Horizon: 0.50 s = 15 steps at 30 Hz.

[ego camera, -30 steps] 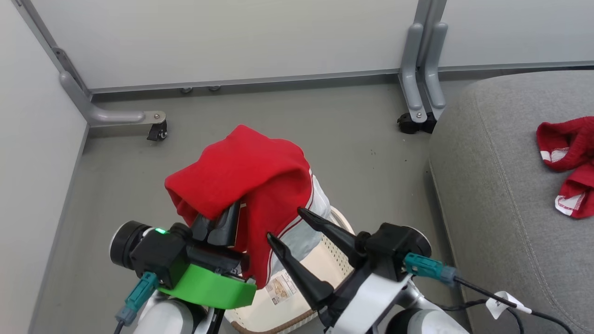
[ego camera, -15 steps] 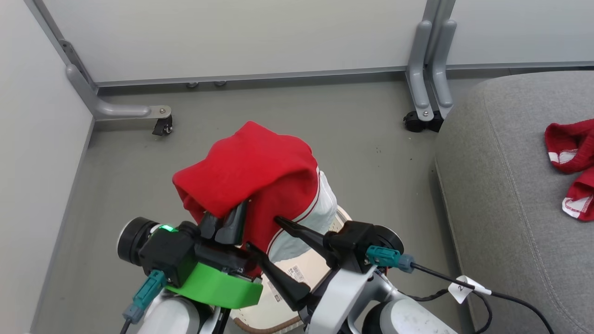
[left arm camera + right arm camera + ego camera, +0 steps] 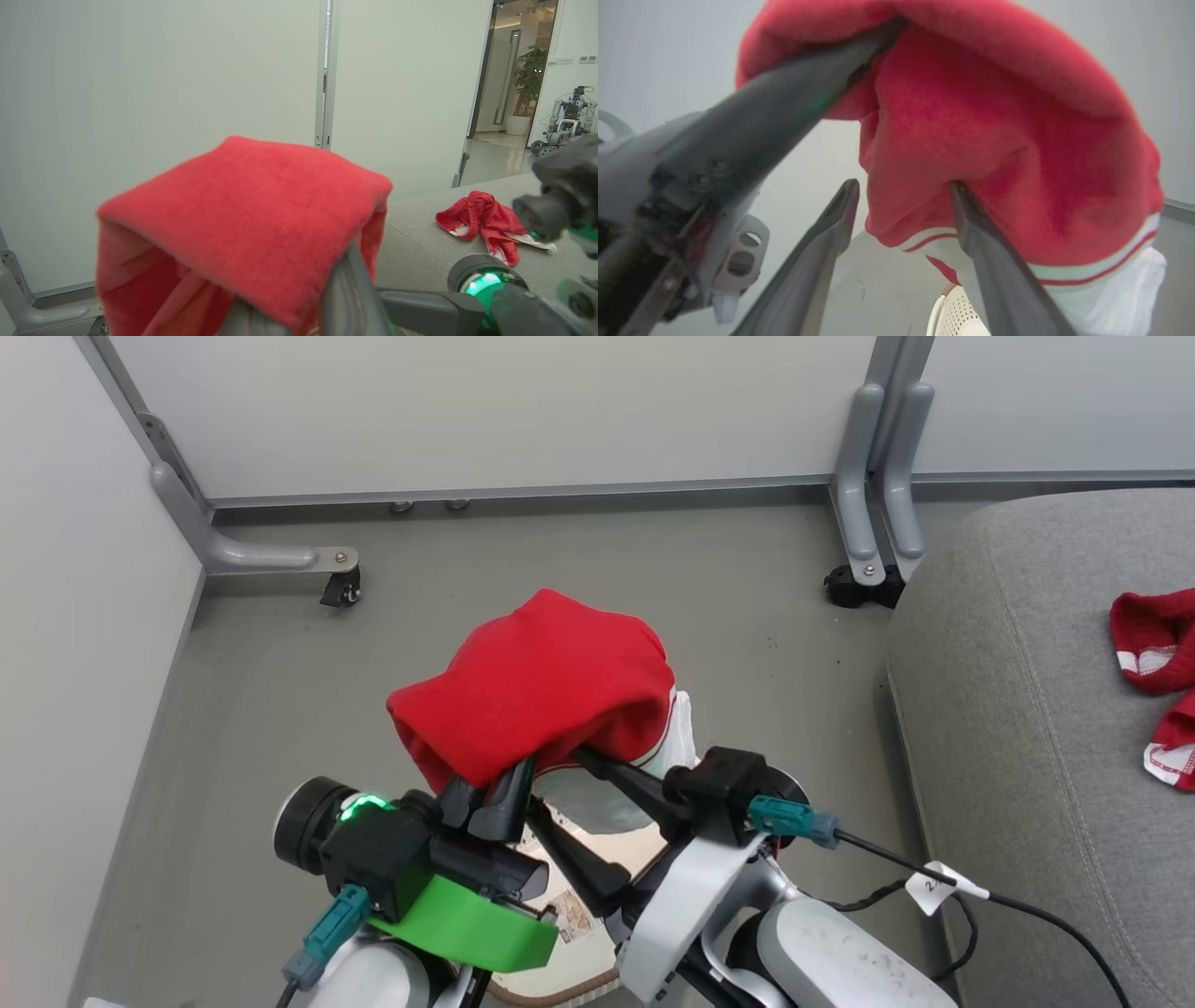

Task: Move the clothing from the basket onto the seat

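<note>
A red garment (image 3: 541,681) is held by the left gripper (image 3: 493,777), whose fingers are closed on the cloth, above the basket (image 3: 955,305) (mostly hidden below). The right gripper (image 3: 553,777) is spread open, with one finger tucked under the hem. A second garment (image 3: 1158,644) is laid on the seat (image 3: 1008,728), well in from its left edge.

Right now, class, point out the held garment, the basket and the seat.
garment (image 3: 541,681), head view, top of the red fold.
basket (image 3: 957,305), right wrist view, perforated wall.
seat (image 3: 1008,709), head view, bare grey top.
</note>
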Tool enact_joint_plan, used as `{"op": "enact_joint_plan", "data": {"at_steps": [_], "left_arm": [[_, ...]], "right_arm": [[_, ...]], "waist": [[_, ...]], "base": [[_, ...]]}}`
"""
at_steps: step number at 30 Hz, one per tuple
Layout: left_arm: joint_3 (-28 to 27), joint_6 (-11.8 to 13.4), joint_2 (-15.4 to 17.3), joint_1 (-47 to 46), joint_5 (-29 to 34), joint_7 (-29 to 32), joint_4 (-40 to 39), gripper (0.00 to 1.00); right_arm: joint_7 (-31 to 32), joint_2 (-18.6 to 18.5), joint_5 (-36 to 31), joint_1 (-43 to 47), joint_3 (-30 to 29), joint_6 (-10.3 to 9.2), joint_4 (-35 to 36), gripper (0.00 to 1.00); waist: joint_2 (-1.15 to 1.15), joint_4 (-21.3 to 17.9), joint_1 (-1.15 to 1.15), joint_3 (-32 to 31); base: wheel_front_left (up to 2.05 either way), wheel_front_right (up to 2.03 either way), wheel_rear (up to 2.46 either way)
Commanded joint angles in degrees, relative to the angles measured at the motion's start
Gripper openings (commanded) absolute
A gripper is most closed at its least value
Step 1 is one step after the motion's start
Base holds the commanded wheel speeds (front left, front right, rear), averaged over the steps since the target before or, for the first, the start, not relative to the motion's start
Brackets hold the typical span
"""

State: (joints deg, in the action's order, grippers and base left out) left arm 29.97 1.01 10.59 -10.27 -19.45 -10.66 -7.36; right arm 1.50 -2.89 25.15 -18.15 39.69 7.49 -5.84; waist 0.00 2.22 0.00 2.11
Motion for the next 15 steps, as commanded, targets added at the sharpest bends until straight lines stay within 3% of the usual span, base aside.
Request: {"op": "enact_joint_plan", "data": {"at_steps": [1, 15], "left_arm": [[0.19, -0.24, -0.04, -1.05, 0.01, -0.02, 0.02, 0.00], [1.89, -0.78, -0.67, -1.08, -0.86, -0.18, -0.32, 0.00]], "right_arm": [[-1.12, -0.02, 0.69, -0.93, -0.32, 0.01, -0.47, 1.00], [-6.65, 0.01, 3.57, -6.84, -0.20, 0.01, -9.08, 1.00]], "waist": [[0.00, 0.20, 0.00, 0.05], [0.00, 1.54, 0.00, 0.77]], "base": [[0.00, 0.00, 0.00], [0.00, 0.00, 0.00]]}}
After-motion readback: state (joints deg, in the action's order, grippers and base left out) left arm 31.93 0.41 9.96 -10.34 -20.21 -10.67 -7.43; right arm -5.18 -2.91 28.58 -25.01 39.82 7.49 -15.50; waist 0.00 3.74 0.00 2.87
